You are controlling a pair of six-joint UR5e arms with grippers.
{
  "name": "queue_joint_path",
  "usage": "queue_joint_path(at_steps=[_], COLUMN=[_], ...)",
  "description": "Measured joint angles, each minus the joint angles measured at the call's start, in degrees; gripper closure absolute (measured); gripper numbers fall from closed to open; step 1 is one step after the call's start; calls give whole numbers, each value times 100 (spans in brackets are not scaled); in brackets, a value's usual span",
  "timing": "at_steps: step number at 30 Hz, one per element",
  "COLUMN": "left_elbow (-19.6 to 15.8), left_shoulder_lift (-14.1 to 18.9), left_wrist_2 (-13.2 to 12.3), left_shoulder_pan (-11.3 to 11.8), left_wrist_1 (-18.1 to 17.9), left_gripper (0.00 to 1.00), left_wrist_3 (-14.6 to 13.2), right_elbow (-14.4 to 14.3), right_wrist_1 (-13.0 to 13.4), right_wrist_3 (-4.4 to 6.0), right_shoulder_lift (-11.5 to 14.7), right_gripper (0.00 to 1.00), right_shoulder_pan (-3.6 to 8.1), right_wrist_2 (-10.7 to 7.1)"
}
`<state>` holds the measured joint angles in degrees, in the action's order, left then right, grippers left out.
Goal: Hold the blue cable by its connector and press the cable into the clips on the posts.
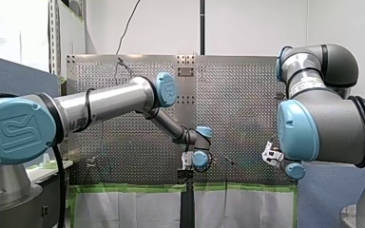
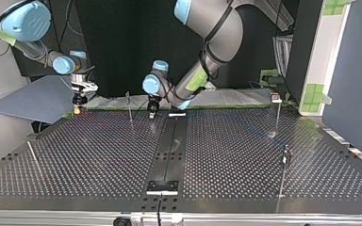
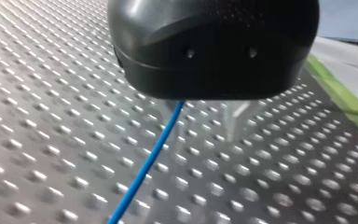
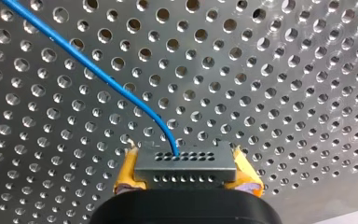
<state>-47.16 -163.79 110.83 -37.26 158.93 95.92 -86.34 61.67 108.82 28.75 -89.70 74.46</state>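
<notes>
My right gripper (image 4: pixel 186 173) is closed on the connector (image 4: pixel 186 161), a grey block with two rows of small holes. One yellow pad (image 4: pixel 127 173) presses each short end of the block, and the jaws stand only as far apart as the block is long. The blue cable (image 4: pixel 98 72) leaves the connector's upper row of holes, curves upward, and runs away from the gripper over the perforated table (image 4: pixel 284 93).

In the left wrist view, the black housing of my left gripper (image 3: pixel 208 112) fills the area nearest the camera. The blue cable emerges from beneath this housing and extends in a straight line above the table. Whether this gripper is open or closed cannot be determined, nor whether it holds the cable.

In the top view, a thin post (image 2: pixel 285 165) stands nearest, at the view's right. A second post (image 2: pixel 276 115) stands farther back on the same side and carries a small clip at its top. A third post (image 2: pixel 129 106) stands near the far edge, just beside my left gripper. My right gripper hangs at the far edge, at the view's left, well apart from the two right-hand posts. The cable cannot be made out in this view.
</notes>
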Motion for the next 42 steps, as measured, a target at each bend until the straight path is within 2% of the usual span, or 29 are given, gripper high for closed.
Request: queue_joint_path(at_steps=[6, 13, 22, 28, 37, 42], left_elbow=[-207, -284, -611, -808, -1206, -1443], left_shoulder_lift=[261, 303, 313, 442, 825, 1054], left_wrist_2=[40, -52, 75, 65, 48, 15], left_shoulder_pan=[-51, -106, -202, -314, -502, -614], left_wrist_1=[3, 323, 730, 774, 494, 607], left_gripper=[0, 0, 0, 0, 0, 0], left_wrist_3=[-228, -477, -839, -870, -808, -804], right_elbow=[-1, -2, -2, -2, -2, -2], right_wrist_1=[-36, -134, -225, -232, -246, -256], right_wrist_3=[-11, -63, -135, -140, -141, -141], right_shoulder_lift=[0, 1, 0, 2, 1, 1], right_gripper=[100, 100, 100, 100, 100, 100], right_shoulder_pan=[-20, -33, -69, -93, -126, -137], right_wrist_2=[-9, -10, -8, -8, -6, -5])
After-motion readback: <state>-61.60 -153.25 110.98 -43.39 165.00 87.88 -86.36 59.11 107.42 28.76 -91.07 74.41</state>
